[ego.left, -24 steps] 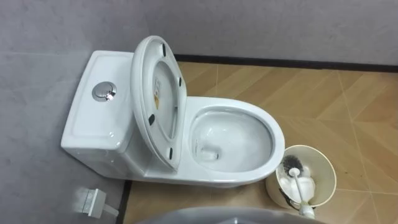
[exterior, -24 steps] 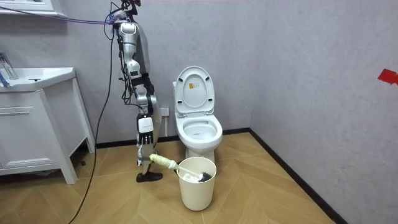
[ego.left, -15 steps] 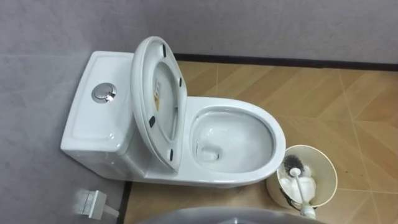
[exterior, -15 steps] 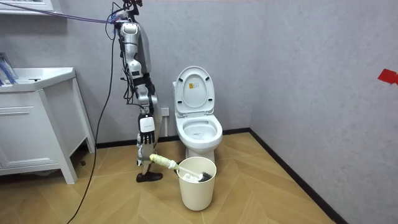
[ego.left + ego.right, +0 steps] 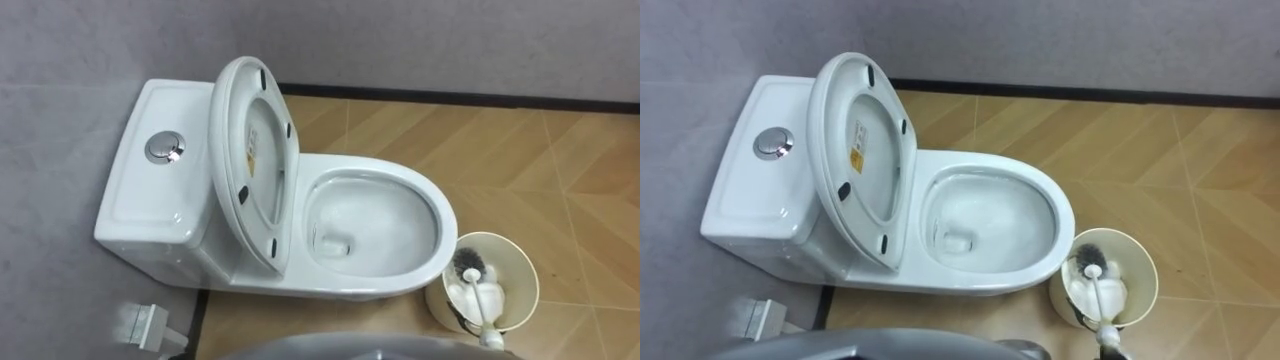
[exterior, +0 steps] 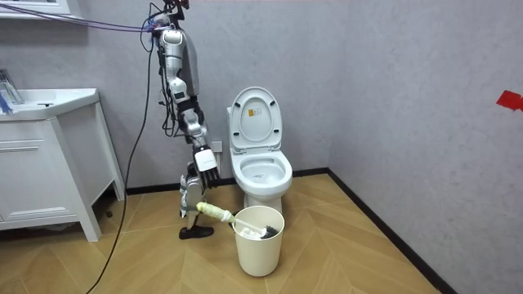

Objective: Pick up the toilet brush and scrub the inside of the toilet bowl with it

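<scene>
One toilet (image 5: 395,172) sits at centre, with one raised seat (image 5: 250,160) and one flush button (image 5: 165,149) at nine o'clock. One bucket (image 5: 518,262) at four o'clock holds one brush (image 5: 481,297). One sink cabinet (image 6: 41,163).

Overhead eyes, distant room view: toilet (image 5: 372,222)

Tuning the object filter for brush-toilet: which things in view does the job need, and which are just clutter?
Job:
- toilet bowl
- raised seat
- toilet brush, head down in the cream bucket

Just there:
- vanity cabinet at the room view's left
- small white fitting on the wall beside the tank
- red mark on the wall
</scene>
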